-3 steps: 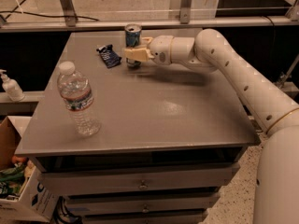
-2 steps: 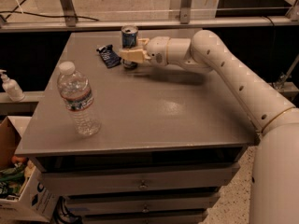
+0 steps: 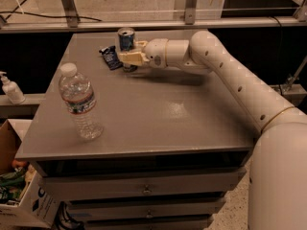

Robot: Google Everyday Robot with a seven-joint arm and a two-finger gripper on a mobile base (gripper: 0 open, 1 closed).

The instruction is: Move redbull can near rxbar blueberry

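Note:
The redbull can [image 3: 126,40], blue and silver with a silver top, stands upright at the far middle of the grey table [image 3: 158,114]. My gripper [image 3: 129,57] reaches in from the right and is opening around the can's lower part, which its fingers [image 3: 136,57] partly hide. The rxbar blueberry [image 3: 110,57], a small dark blue wrapper with white lettering, lies flat just left of the can and the gripper, very close to them.
A clear plastic water bottle [image 3: 79,102] stands upright at the front left of the table. My white arm [image 3: 230,75] stretches across the right side. A soap dispenser [image 3: 9,87] and a cardboard box [image 3: 19,195] are off the table's left edge.
My gripper has moved a little to the left with the can, bringing the can closer to the blue wrapper. The water bottle has not moved.

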